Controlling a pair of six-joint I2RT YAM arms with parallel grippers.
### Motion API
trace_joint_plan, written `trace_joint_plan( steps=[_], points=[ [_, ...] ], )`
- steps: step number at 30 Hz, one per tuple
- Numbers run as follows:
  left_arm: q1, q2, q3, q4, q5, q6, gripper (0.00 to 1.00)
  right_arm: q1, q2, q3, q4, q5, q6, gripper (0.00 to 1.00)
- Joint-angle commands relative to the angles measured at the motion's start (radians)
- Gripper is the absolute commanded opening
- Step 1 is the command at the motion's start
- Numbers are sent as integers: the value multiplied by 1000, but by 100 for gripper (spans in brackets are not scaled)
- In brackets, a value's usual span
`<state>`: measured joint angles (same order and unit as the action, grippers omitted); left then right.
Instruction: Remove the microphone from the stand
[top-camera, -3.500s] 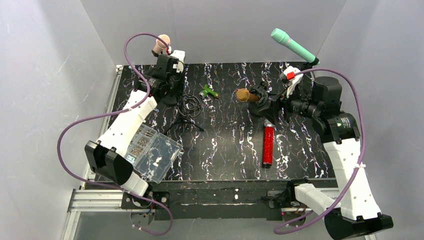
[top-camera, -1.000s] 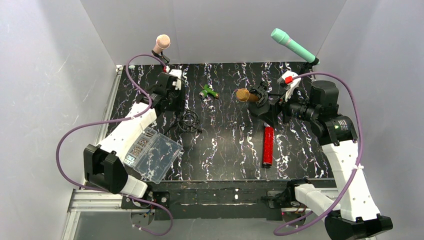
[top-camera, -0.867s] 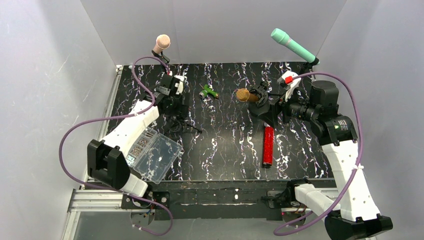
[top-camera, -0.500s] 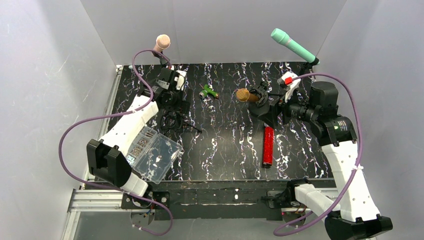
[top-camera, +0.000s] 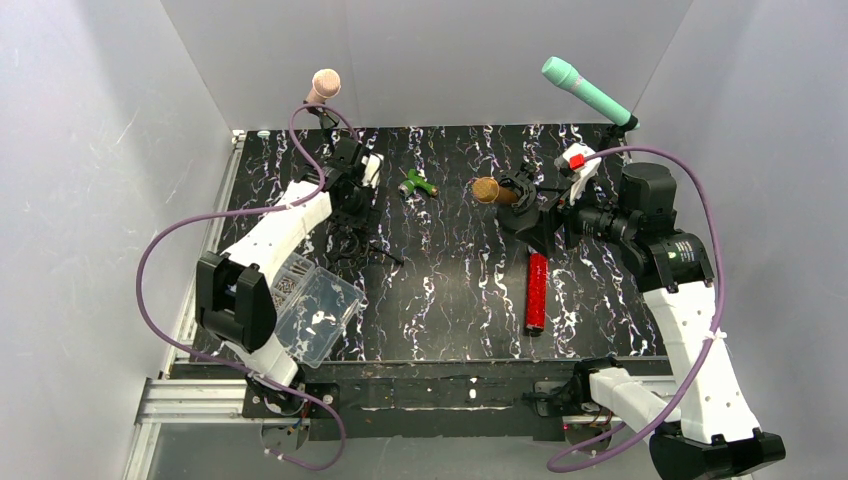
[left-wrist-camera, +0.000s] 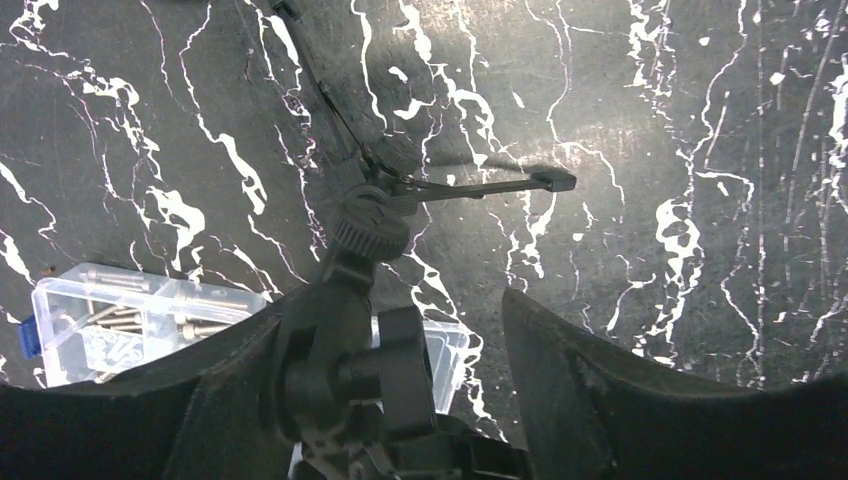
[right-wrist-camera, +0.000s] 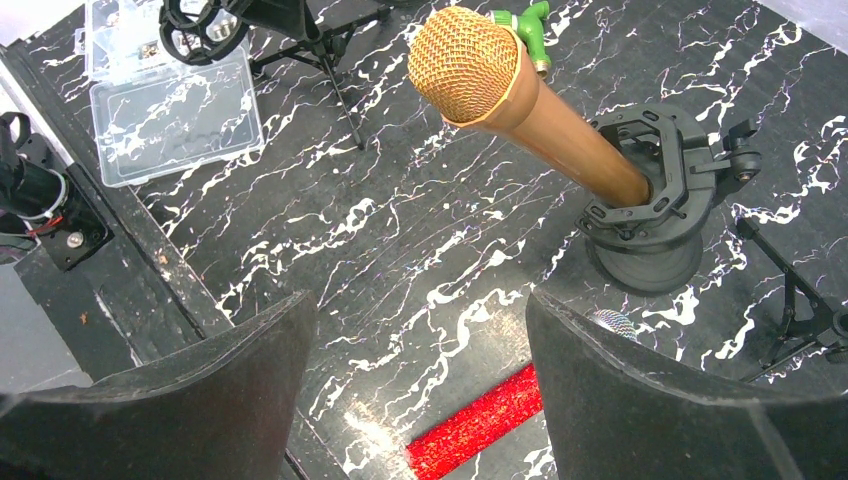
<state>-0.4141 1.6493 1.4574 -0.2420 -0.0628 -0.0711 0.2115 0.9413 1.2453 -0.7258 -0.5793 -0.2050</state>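
Pale-grey walls (top-camera: 430, 60) 3 sides; blk white-veined tabletop (top-camera: 450, 290); even light.

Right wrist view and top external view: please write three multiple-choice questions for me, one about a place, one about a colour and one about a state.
1. Where is the red microphone?
A. Lying flat on the table
B. Standing upright in a holder
C. Hanging on the back wall

2. What colour is the microphone in the stand that faces the right gripper?
A. Teal
B. Gold
C. Pink

3. In what state is the right gripper?
A. Open, holding nothing
B. Shut on a microphone
C. Shut on the stand

Answers:
1 A: in the top view it lies flat on the table, beside the right arm.
2 B: its mesh head and body look gold in the right wrist view.
3 A: its fingers are wide apart, and the microphone is ahead of them, untouched.
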Motion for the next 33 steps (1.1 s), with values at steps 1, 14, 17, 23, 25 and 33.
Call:
trace_joint_plan(
  steps=[1, 14, 17, 23, 25, 33],
  points=[
    [5, 2, 20, -52, 1, 28, 60, 5, -16, -10, 39, -13, 12, 85],
    [4, -34, 41, -76, 22, 35, 9, 5, -30, -32, 45, -8, 9, 85],
    [2, -62, 40, -81, 50, 36, 0, 5, -32, -36, 46, -7, 9, 85],
    [3, -94, 85, -118, 168, 64, 0, 4, -31, -34, 49, -12, 13, 85],
    [3, -106, 105, -130, 201, 67, 0, 4, -31, -32, 48, -13, 13, 85],
    [3, -145, 219, -199, 293, 134, 0, 3, -33, -35, 49, -9, 13, 86]
  ],
)
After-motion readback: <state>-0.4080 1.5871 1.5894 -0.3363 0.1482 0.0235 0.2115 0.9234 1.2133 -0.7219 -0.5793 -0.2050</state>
